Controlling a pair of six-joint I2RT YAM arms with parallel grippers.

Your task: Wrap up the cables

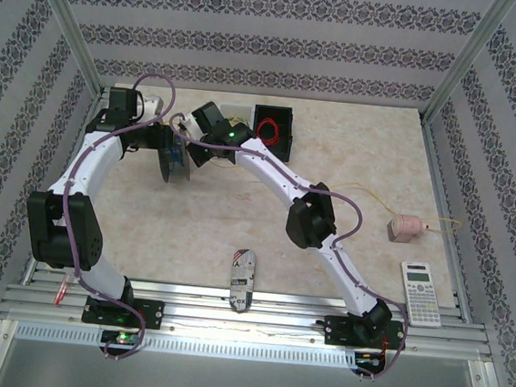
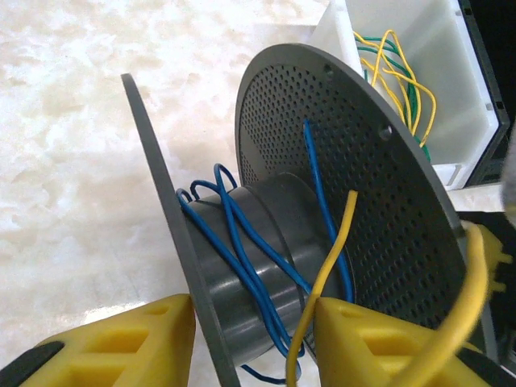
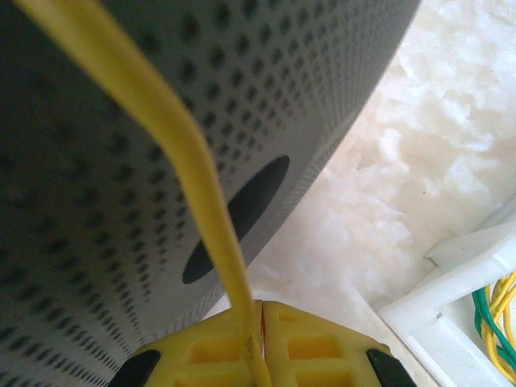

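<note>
Marbled tabletop (image 2: 81,161) lies open beside spool (image 2: 266,234); right jaws pinch cable (image 3: 193,185), left jaws unclear.

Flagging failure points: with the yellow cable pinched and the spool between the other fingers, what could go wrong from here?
The yellow cable ends loose against the spool hub, so a pull from the shut right gripper might slide it out. The blue wire sits in slack loops there and could tangle. The left gripper straddles one flange; the spool may tilt.
</note>
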